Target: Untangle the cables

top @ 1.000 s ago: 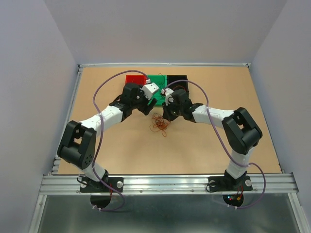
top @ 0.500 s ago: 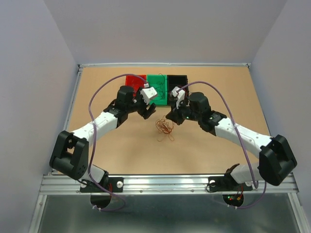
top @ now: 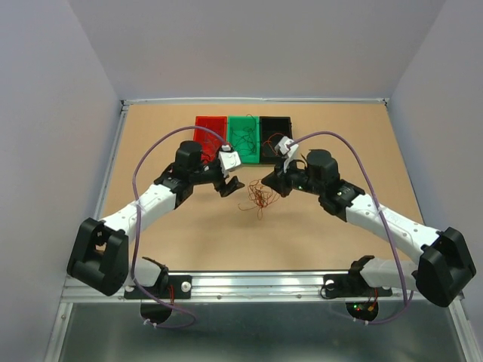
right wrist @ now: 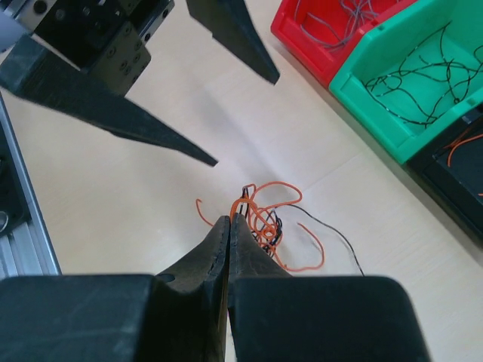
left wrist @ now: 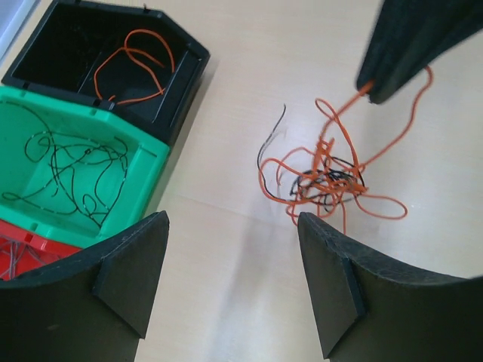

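The cables (top: 259, 197) are a small clump of orange-red and dark thin wires hanging above the table in front of the bins. My right gripper (top: 272, 183) is shut on one orange loop at the clump's top; its closed tips (right wrist: 230, 221) pinch the wire, and the rest of the clump (right wrist: 266, 225) trails below. My left gripper (top: 229, 184) is open and empty, just left of the clump. In the left wrist view its fingers (left wrist: 132, 275) stand wide apart with the clump (left wrist: 324, 177) ahead and to the right, not between them.
Three bins stand in a row at the back: red (top: 210, 122), green (top: 243, 121) and black (top: 276, 121). Each holds loose wires: grey in the red (right wrist: 302, 34), dark in the green (left wrist: 147, 181), orange in the black (left wrist: 189, 53).
The left gripper has drawn back slightly from the bins toward the near side; the right one has risen. The right arm has swung its elbow far out to the right. The clump has risen with the right gripper.
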